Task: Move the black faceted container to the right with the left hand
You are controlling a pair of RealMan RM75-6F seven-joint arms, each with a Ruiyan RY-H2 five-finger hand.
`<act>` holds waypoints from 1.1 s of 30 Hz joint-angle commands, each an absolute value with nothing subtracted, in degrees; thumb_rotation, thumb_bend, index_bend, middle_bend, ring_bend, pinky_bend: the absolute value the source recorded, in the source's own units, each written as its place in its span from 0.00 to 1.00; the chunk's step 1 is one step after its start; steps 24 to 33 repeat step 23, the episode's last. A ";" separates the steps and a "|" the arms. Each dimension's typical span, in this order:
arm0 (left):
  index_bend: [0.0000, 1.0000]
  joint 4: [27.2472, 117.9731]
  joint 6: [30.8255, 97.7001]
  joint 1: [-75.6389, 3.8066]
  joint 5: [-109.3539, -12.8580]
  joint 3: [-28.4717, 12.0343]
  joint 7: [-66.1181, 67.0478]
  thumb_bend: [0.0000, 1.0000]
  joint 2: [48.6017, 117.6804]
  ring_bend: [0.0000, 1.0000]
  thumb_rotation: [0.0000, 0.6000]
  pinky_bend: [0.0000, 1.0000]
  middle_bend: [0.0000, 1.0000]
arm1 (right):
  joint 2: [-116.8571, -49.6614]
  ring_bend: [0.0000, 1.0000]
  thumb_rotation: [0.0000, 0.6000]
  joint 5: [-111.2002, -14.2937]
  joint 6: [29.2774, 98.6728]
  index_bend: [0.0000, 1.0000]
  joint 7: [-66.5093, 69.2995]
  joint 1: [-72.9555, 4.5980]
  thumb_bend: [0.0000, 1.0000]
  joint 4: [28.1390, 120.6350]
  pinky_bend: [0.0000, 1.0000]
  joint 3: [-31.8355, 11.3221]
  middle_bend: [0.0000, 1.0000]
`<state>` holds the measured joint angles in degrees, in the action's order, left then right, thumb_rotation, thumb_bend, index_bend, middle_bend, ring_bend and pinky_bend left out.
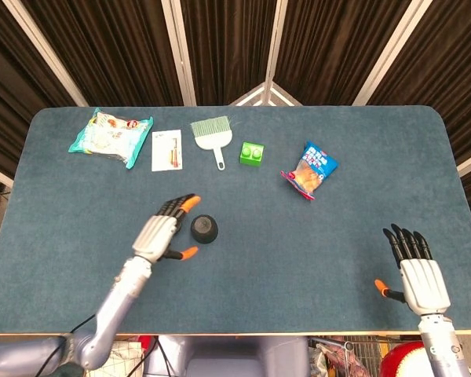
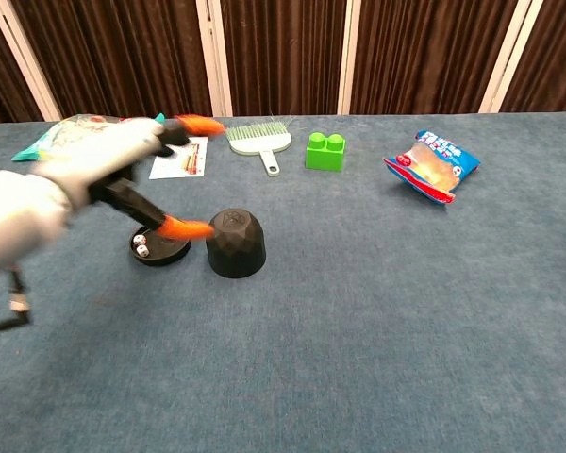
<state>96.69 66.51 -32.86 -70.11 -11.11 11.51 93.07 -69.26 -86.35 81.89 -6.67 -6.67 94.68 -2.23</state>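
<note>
No legible text.
Print on teal packet point(image 1: 110, 137), white card point(image 1: 167, 150) and blue snack bag point(image 1: 311, 170) too small and blurred to read; a faint embossed mark on container point(image 2: 235, 243) top, unreadable.
</note>
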 commanded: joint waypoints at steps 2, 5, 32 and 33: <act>0.10 103.71 81.55 -23.52 -74.65 -5.23 24.04 0.33 84.74 0.00 1.00 0.00 0.00 | -69.27 0.01 1.00 -86.63 82.11 0.00 -6.89 -6.61 0.21 94.70 0.00 -2.17 0.00; 0.16 102.29 89.18 -18.28 -76.84 -2.94 24.57 0.34 83.28 0.00 1.00 0.00 0.00 | -69.45 0.01 1.00 -87.02 82.42 0.00 -7.45 -6.55 0.21 94.24 0.00 -2.10 0.00; 0.20 95.16 99.60 -6.67 -81.01 0.56 13.14 0.36 77.39 0.00 1.00 0.00 0.08 | -70.49 0.01 1.00 -87.12 84.25 0.00 -11.93 -6.24 0.21 93.72 0.00 -2.96 0.00; 0.20 95.16 99.60 -6.67 -81.01 0.56 13.14 0.36 77.39 0.00 1.00 0.00 0.08 | -70.49 0.01 1.00 -87.12 84.25 0.00 -11.93 -6.24 0.21 93.72 0.00 -2.96 0.00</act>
